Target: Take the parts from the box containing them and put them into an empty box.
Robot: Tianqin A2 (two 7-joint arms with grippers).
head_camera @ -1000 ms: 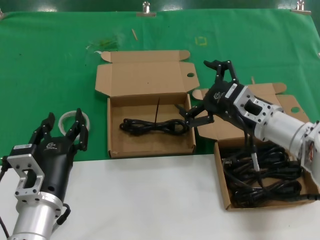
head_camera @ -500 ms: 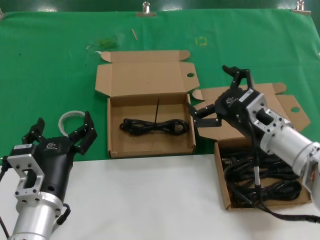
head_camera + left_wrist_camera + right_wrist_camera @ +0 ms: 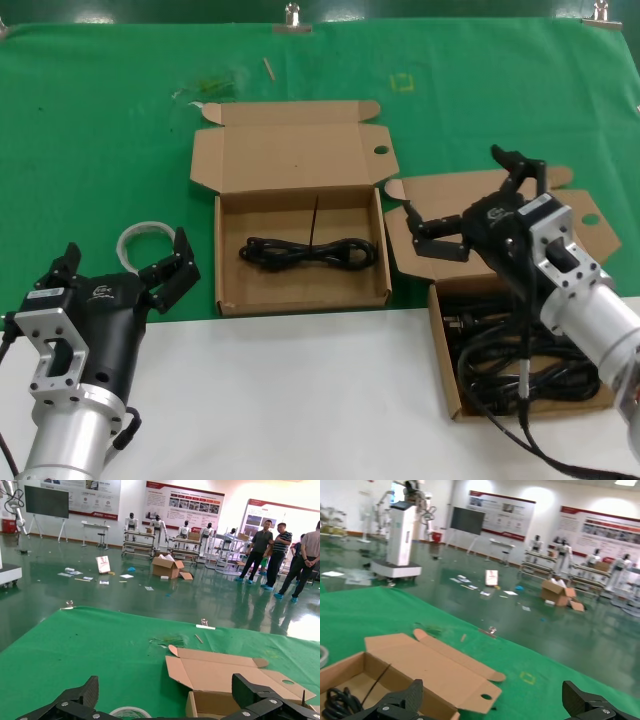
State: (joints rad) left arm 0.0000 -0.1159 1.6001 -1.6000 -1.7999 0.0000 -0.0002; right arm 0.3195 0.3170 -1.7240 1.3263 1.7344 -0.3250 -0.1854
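Black cord in middle box, right gripper spread, seemingly empty, left gripper spread, idle.

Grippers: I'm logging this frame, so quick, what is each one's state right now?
Left gripper: open, empty, raised near the whitish ring.
Right gripper: open, empty, above the full box.

No text, label, brand or number is legible anywhere; the wall posters' print is too small.
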